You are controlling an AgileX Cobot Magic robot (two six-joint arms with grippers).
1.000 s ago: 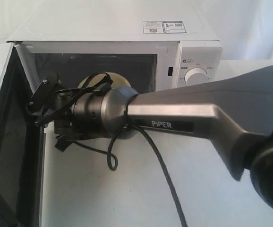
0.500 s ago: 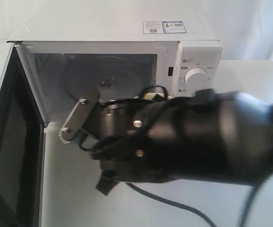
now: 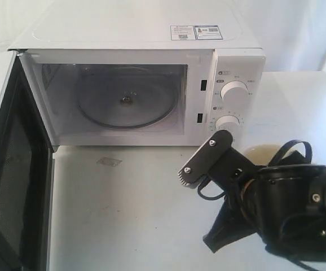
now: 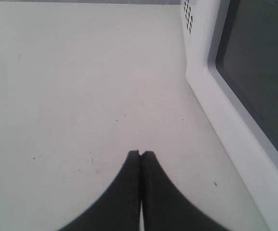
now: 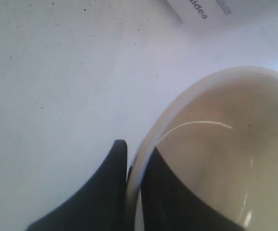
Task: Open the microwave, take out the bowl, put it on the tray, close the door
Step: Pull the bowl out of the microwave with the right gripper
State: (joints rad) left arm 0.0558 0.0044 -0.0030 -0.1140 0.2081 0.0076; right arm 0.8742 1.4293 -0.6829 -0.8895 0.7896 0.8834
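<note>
a second ago the right gripper [image 5: 132, 156] was deep inside the microwave [image 3: 135, 34] at the bowl [image 3: 263, 151]. it has since drawn back out and swung to the right, over the desk [image 3: 123, 214] in front of the lower knob [image 3: 228, 123]. the bowl came with it, its rim pinched between the fingers [image 5: 95, 192]. the glass turntable [image 3: 126, 104], hidden behind the arm [image 3: 298, 209] before, now shows whole.

The white table [image 3: 129, 214] carries the microwave [image 3: 123, 28], which stands toward the back in the exterior view. A small pale patch [image 3: 109, 162] lies flat on the tabletop just before the oven's opening.
</note>
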